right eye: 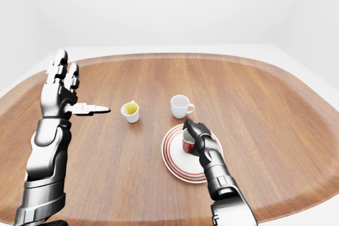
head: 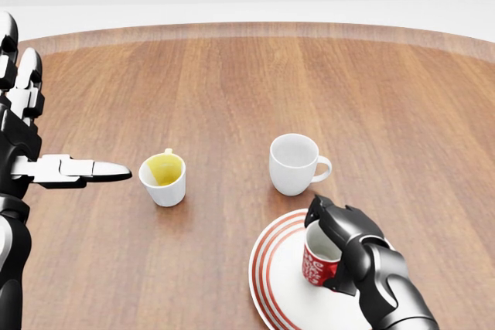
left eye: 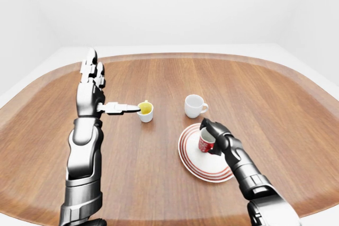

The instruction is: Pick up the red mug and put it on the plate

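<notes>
A wide wooden counter (head: pixel 232 83) fills our views, with pale walls behind it. On it we see the red-ringed plate (head: pixel 272 284) near the bottom of the head view, and the red mug (head: pixel 321 262) standing over its middle, upright. Our right robot hand (head: pixel 344 241) wraps its dark fingers round that mug. Our left robot hand (head: pixel 31 144) hangs spread at the left edge, one finger pointing toward a white cup with a yellow inside (head: pixel 163 178). A plain white mug (head: pixel 294 163) stands just above the plate.
</notes>
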{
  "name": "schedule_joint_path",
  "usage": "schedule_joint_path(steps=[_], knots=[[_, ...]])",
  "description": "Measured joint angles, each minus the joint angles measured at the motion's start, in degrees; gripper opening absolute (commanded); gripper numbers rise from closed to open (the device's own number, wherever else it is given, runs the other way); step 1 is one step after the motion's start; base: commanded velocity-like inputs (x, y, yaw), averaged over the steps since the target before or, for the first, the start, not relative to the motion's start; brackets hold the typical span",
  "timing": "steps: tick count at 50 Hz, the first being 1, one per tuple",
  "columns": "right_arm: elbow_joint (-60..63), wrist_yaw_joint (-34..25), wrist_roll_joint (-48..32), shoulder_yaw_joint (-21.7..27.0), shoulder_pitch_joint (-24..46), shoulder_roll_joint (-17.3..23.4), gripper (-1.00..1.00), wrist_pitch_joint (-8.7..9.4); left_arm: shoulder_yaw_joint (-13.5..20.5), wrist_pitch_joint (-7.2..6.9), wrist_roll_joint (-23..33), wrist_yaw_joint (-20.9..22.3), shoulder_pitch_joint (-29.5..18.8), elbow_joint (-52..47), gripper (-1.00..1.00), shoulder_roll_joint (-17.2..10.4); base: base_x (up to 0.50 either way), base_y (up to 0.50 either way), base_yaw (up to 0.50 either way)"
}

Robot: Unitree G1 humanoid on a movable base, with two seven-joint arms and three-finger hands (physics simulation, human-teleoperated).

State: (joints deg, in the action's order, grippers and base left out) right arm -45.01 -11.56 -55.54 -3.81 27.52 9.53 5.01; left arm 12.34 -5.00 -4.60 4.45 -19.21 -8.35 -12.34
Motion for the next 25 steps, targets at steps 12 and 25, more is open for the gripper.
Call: schedule_joint_path(steps=[12,25], knots=[[0.3,0.2,0.5,0.2,-0.8,0.6,-1.00,0.00,-0.1,0.00,0.1,-0.1,0.1,-0.2,1.00,0.1,0.00,0.00,0.00],[3.3,-1.6,-0.4,0.2,-1.7,0.6,-1.00,0.00,-0.1,0.00,0.1,0.0,0.1,-0.6,1.00,0.1,0.00,0.00,0.00]])
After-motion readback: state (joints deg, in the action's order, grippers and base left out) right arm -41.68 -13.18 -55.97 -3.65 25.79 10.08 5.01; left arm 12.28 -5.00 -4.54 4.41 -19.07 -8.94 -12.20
